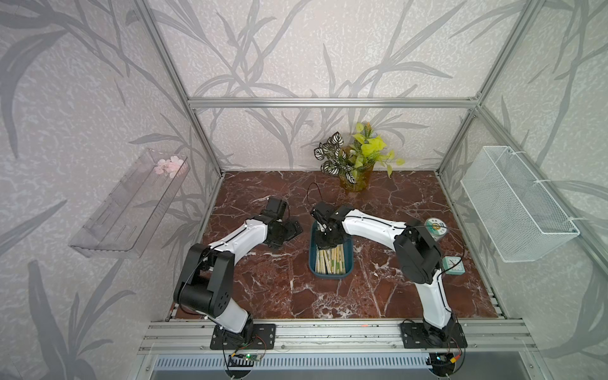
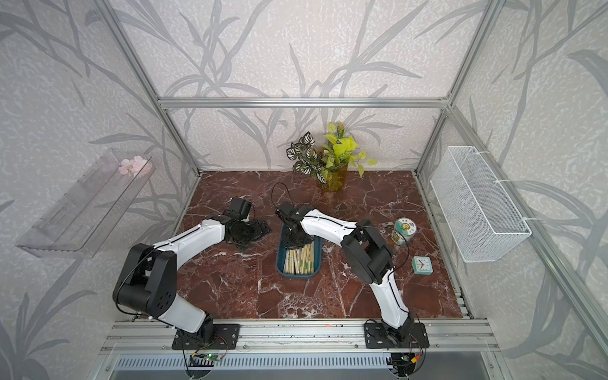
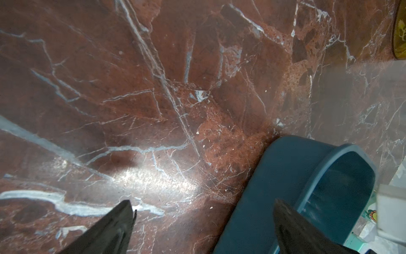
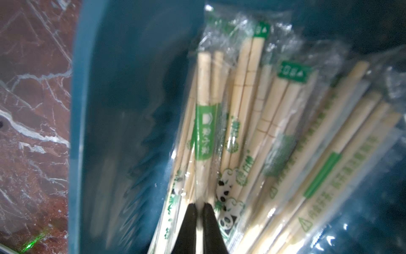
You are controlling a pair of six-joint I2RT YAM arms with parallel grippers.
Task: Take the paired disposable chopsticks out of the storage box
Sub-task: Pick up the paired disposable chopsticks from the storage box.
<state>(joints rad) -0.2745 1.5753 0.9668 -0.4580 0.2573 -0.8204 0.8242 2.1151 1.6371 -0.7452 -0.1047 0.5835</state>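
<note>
The teal storage box (image 1: 330,275) (image 2: 297,277) sits mid-table, with several wrapped paired disposable chopsticks (image 1: 330,261) (image 2: 299,260) lying lengthwise in it. My right gripper (image 1: 329,240) (image 2: 296,238) reaches down into the box's far end. In the right wrist view the right gripper (image 4: 199,206) is shut on one wrapped pair (image 4: 203,132) with a green label, close to the box wall (image 4: 131,110). My left gripper (image 1: 289,228) (image 3: 203,203) stands open just left of the box's far corner (image 3: 285,176), over bare marble, holding nothing.
A potted plant (image 1: 357,179) stands at the back. A round tin (image 1: 436,227) and a small teal clock (image 1: 453,266) sit on the right. On the right wall hangs a white wire basket (image 1: 516,204). A clear shelf (image 1: 128,207) hangs on the left wall.
</note>
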